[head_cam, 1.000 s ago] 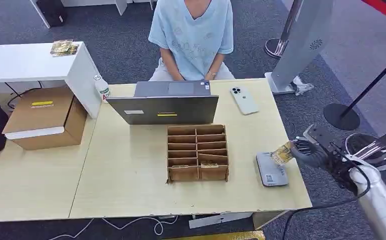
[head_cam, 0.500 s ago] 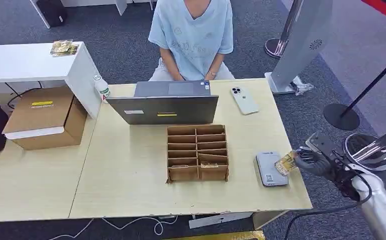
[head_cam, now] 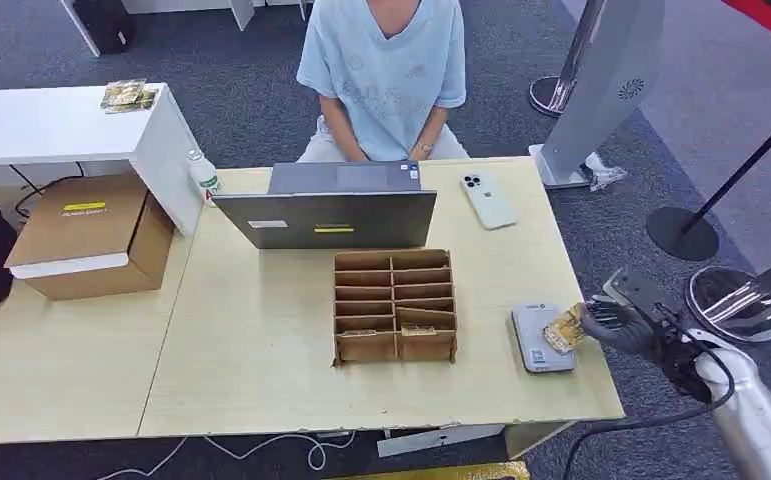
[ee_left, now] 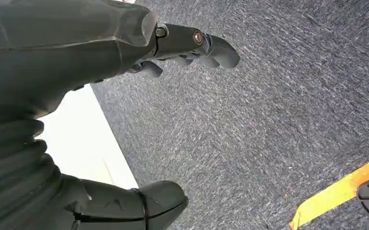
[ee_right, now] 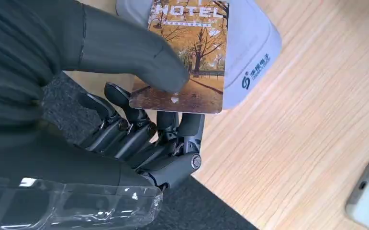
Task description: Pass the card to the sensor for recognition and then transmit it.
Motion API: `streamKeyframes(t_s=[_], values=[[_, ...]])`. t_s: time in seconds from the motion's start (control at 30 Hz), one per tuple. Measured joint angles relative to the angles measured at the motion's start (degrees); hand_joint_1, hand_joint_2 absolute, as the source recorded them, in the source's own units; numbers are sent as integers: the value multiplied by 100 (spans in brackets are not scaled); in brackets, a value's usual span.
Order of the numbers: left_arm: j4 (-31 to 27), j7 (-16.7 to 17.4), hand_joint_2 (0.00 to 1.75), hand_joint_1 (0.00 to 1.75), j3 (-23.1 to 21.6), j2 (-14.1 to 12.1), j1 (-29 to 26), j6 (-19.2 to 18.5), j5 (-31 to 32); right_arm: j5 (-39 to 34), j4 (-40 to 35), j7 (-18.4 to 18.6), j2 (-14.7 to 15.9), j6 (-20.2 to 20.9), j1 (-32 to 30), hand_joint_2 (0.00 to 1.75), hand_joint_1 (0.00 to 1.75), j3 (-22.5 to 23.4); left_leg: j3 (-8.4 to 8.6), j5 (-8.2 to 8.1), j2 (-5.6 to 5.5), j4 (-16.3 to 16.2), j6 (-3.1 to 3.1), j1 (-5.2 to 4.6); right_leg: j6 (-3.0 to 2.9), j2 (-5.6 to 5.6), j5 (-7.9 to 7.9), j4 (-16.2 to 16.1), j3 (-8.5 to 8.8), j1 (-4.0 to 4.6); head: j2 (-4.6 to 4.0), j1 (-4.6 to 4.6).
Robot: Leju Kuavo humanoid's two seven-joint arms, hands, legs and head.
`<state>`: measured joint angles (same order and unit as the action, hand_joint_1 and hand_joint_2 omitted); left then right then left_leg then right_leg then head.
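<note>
The right hand (head_cam: 616,322) pinches the hotel card (ee_right: 186,57) between thumb and fingers right over the grey sensor (head_cam: 539,338) on the surface (head_cam: 261,360), so recognition looks underway and the handover remains, while the left hand (ee_left: 182,45) hangs empty, fingers loosely curled.

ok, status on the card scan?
Right hand holds the card over the sensor. Left hand open, above carpet. Nothing blocking the sensor.
</note>
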<state>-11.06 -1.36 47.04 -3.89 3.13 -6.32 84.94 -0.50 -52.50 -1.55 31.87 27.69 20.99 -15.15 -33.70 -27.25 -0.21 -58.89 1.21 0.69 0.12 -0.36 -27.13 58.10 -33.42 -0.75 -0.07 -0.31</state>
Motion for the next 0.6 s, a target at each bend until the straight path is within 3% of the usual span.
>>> streamKeyframes(t_s=[0.6], values=[[0, -15, 175, 0, 0, 2, 0, -4, 0, -2, -175, -22, -2, 59, -191, 175, 175, 4, 1, 0, 1, 0, 0, 0, 0, 1, 0, 0, 0, 0, 0, 0]])
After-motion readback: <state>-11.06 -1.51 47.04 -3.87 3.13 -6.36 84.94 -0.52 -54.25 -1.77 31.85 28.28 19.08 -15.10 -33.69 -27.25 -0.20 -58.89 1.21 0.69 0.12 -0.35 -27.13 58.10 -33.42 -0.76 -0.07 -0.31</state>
